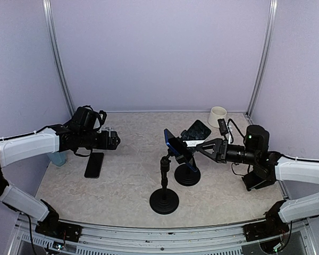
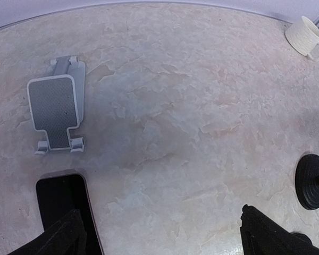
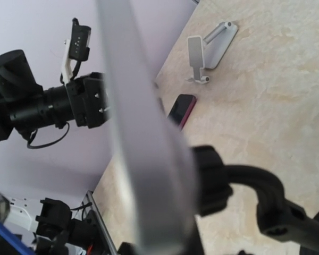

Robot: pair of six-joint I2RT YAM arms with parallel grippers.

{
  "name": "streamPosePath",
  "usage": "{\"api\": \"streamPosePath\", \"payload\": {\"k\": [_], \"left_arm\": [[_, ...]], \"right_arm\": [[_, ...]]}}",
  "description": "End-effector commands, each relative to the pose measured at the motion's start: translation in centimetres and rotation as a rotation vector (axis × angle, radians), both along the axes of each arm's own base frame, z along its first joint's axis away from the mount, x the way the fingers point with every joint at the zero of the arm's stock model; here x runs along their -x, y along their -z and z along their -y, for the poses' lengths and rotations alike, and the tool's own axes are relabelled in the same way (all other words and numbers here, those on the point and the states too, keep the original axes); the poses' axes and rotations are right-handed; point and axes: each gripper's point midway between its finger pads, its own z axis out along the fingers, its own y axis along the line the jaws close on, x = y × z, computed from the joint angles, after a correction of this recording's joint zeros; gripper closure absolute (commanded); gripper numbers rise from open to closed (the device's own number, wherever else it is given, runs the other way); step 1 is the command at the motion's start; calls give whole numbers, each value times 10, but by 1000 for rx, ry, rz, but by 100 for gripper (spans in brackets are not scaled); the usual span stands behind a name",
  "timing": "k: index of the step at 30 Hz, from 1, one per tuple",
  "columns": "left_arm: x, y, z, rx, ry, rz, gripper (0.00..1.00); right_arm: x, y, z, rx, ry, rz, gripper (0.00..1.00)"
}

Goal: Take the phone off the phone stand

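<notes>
On your far left the left end effector [image 1: 115, 139] hangs above the bench [image 1: 127, 183] with its fingers [image 2: 64, 234] spread wide and nothing between them. Under it, a dark phone [image 1: 94, 164] lies flat on the bench. In the left wrist view a white and grey folding stand [image 2: 56, 109] sits just beyond that phone, apart from it. Moving to the middle, you see the black phone stand [image 1: 164, 183] upright on its round base, its stem rising to a clamp. The blue phone [image 1: 176, 147] is still in that clamp, tilted and well off the bench. A second round black base [image 1: 187, 175] sits just behind and to the right, below the phone's lower end. Farther back a dark flat device [image 1: 198, 129] is held up off the bench on that second stand, and a white cup [image 1: 218, 116] stands near the rear right corner. On your right, the right end effector [image 1: 202, 146] points level at the dark device behind the blue phone, its fingers apart, one on either side of the device's edge. You cannot tell from these views whether they touch it. The right wrist view shows that edge as a blurred grey bar filling the middle.
</notes>
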Motion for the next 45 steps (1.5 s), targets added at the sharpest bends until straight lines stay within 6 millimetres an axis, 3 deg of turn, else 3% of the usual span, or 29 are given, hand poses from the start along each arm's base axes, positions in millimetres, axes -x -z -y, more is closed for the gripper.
{"api": "streamPosePath", "payload": {"k": [1, 18, 30, 45], "left_arm": [[-9, -16, 8, 24, 0, 44, 1], [-8, -15, 26, 26, 30, 41, 1], [-6, -13, 32, 22, 48, 39, 1], [-4, -28, 48, 54, 113, 65, 1]], "right_arm": [[7, 0, -2, -17, -17, -1, 38], [-2, -1, -8, 2, -24, 30, 53], [-5, -8, -10, 16, -30, 68, 72], [-25, -35, -26, -15, -38, 161, 100]]}}
